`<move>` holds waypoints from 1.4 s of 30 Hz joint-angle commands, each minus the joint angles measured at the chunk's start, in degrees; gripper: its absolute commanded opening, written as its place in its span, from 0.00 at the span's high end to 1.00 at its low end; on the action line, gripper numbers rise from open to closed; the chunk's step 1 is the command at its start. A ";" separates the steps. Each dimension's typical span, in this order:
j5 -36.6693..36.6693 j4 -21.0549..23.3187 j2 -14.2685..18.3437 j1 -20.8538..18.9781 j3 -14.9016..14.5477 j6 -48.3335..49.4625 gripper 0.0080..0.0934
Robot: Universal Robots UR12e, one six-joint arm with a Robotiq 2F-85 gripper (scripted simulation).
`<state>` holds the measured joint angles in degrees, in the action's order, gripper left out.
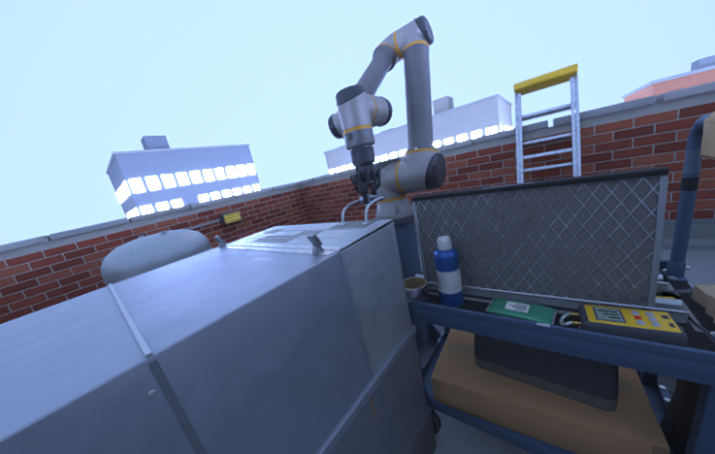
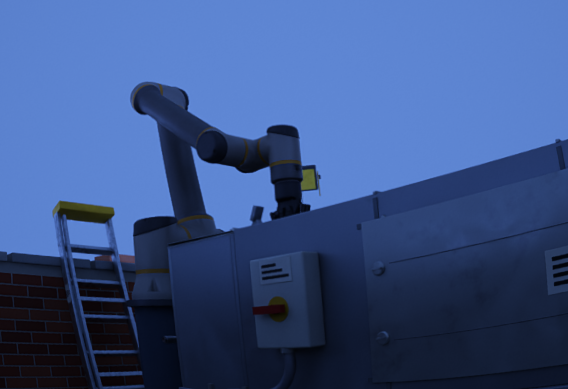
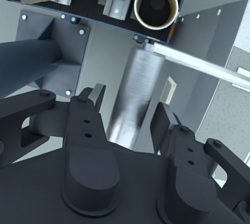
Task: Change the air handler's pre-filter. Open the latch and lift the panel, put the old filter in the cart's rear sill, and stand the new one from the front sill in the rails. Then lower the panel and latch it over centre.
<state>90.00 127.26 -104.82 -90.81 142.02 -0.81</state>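
The panel's silver handle bar (image 3: 134, 92) stands over the far end of the flat panel (image 1: 314, 232) on the air handler's roof, right beside the blue cart. A mesh-faced filter (image 1: 537, 240) stands upright along the cart's top. A small latch (image 1: 315, 243) sticks up from the near edge of the panel. My gripper (image 1: 365, 195) (image 2: 290, 210) (image 3: 129, 106) hangs straight down over the handle, with the bar lying between its fingers. The gripper is open and holds nothing.
The long grey air handler (image 1: 190, 339) fills the foreground, with a switch box (image 2: 287, 299) on its side. The cart tray carries a blue bottle (image 1: 448, 272), a cup (image 3: 156, 6), a green booklet (image 1: 520, 310) and a yellow meter (image 1: 631, 322). A ladder (image 1: 547, 127) leans against the brick parapet.
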 commanded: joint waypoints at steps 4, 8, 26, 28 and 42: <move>0.00 -0.55 -0.33 0.00 -0.28 0.00 0.53; 0.00 -7.39 -4.06 -0.01 -3.58 0.00 0.53; 0.00 -13.58 -6.89 0.49 -6.66 0.49 0.53; 0.00 -13.66 -7.26 1.37 -6.38 1.37 0.53; 0.01 -14.31 -13.00 24.94 -1.29 24.85 0.53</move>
<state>90.01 112.90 -117.96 -65.72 140.85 24.29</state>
